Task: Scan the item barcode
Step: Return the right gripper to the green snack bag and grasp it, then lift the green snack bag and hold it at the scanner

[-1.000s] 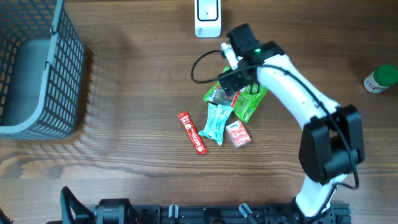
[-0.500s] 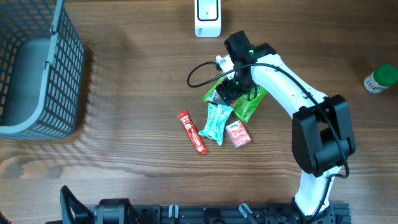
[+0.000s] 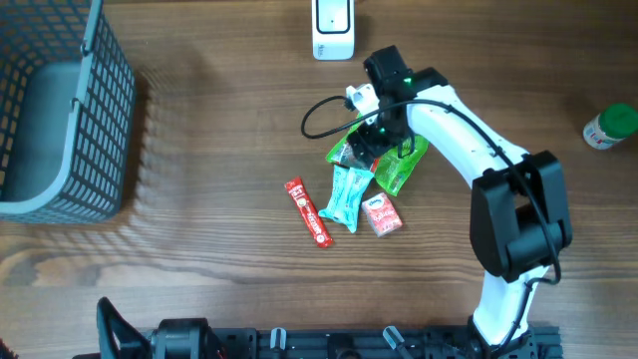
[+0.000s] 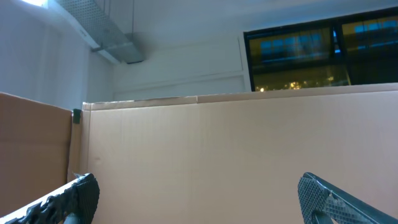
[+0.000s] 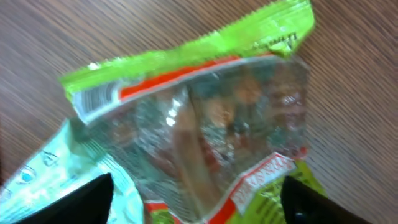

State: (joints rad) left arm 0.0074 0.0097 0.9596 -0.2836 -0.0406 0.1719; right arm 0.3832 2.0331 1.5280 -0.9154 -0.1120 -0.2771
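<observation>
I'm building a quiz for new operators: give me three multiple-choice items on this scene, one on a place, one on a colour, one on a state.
1. Where is the basket? A) table's left edge B) centre C) right edge
2. What colour is the stick packet? A) blue B) red C) yellow
3. The right claw is: A) shut on the bag B) open over the bag C) out of view
Answers: 1 A, it fills the overhead view's left side; 2 B, red beside the teal packet; 3 B, fingers wide apart beside the bag.

Grey plastic basket [image 3: 112, 100] at left, green-capped bottle [image 3: 610, 127] far right, wooden table [image 3: 219, 130]
</observation>
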